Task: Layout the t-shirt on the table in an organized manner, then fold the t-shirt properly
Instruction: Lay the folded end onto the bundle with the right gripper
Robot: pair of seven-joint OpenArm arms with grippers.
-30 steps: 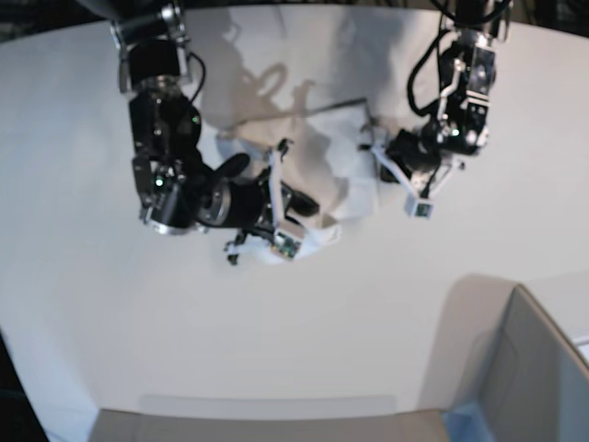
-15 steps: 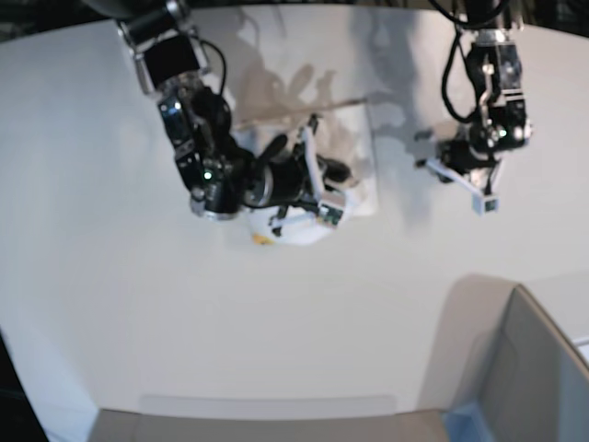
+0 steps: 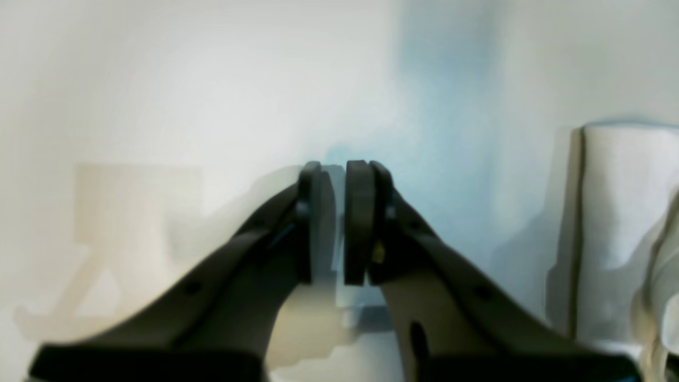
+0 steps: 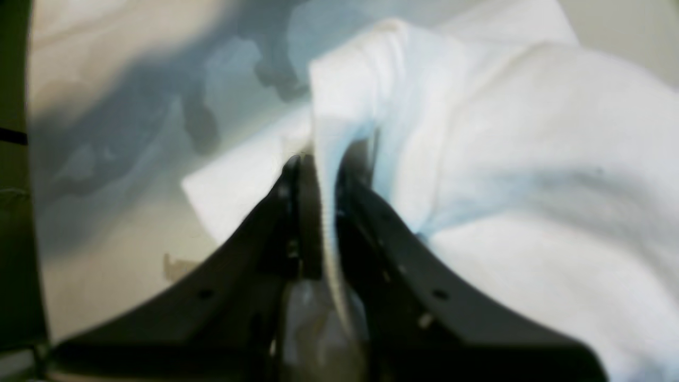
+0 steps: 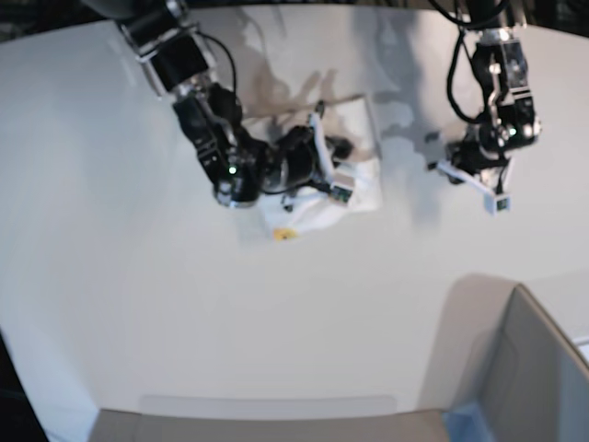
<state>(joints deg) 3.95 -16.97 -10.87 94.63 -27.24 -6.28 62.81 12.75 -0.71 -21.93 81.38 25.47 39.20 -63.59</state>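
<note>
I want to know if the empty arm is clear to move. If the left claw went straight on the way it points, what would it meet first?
Most likely the bare table. The left claw holds nothing, and the t-shirt lies off to its side. Depth is unclear.

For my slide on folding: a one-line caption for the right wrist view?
Right pincer shut on a fold of the white t-shirt.

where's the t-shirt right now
In the base view the t-shirt lies bunched at the table's far middle, pinched by the right gripper; the left gripper hangs beside it.
</note>
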